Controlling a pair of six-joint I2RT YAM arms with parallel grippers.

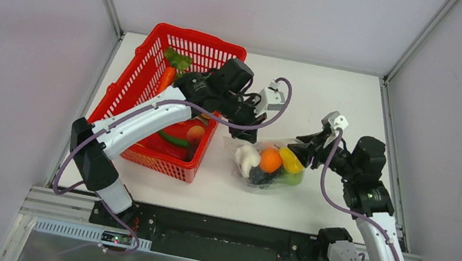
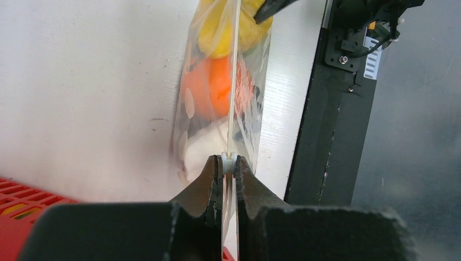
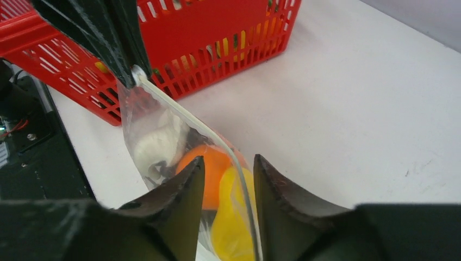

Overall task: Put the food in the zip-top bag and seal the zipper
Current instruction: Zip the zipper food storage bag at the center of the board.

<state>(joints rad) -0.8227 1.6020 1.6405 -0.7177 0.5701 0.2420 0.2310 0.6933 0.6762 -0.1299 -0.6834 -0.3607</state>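
zip-top bag point(image 3: 130, 114): clear crinkly plastic | food point(image 1: 270, 161): glossy, smooth | basket point(image 1: 127, 82): plastic mesh | table point(image 1: 331, 97): matt

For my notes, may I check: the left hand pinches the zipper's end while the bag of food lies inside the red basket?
Not quite: the zip-top bag lies on the table beside the red basket, not inside it, as the top external view shows. The left hand does pinch the zipper end.
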